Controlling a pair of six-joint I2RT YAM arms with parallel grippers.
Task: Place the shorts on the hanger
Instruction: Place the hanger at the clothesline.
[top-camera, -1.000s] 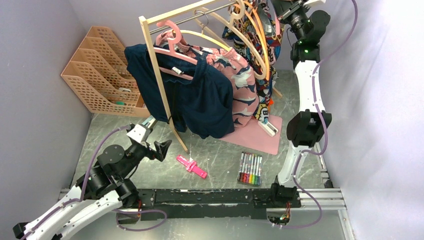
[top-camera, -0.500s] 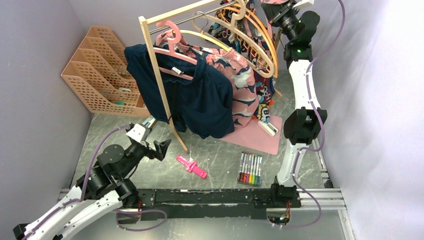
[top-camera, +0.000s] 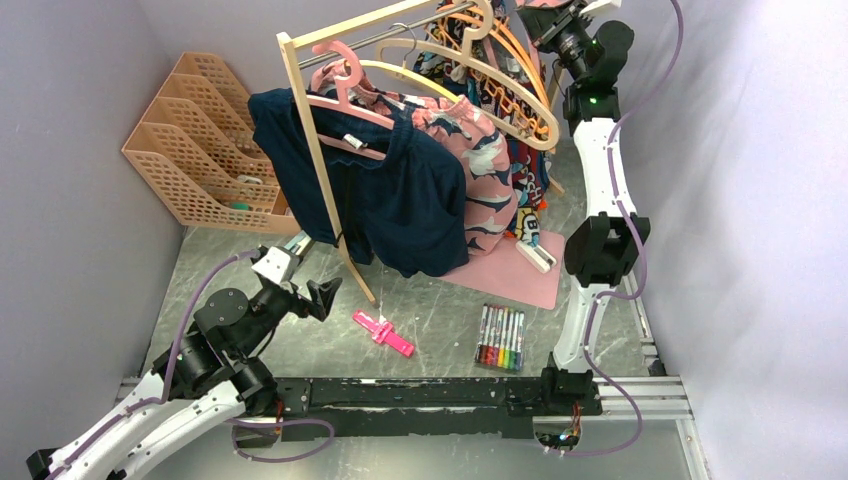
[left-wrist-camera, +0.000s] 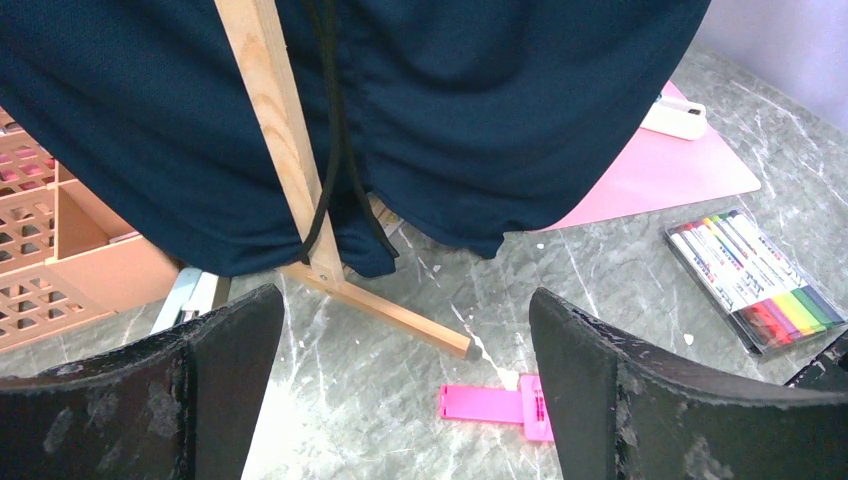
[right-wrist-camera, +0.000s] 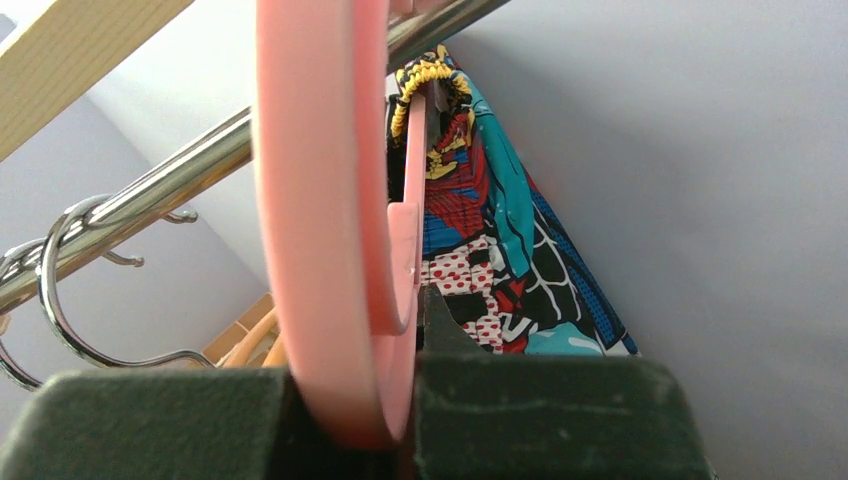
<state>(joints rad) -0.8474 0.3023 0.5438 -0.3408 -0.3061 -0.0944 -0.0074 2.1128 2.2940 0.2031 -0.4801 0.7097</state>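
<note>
pale-pink hanger (right-wrist-camera: 320, 200), comic-print red-teal shorts (right-wrist-camera: 500, 265), navy garment (left-wrist-camera: 500, 100)

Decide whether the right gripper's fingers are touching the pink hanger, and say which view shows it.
Touching. The right wrist view shows the pink hanger squeezed between the right gripper and its fingers, with no gap on either side.

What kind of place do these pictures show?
Likely a robot lab test cell, not a home: a left arm and right arm bolted to a rail, plain walls close around the table, and a clothes rack staged on it.
</note>
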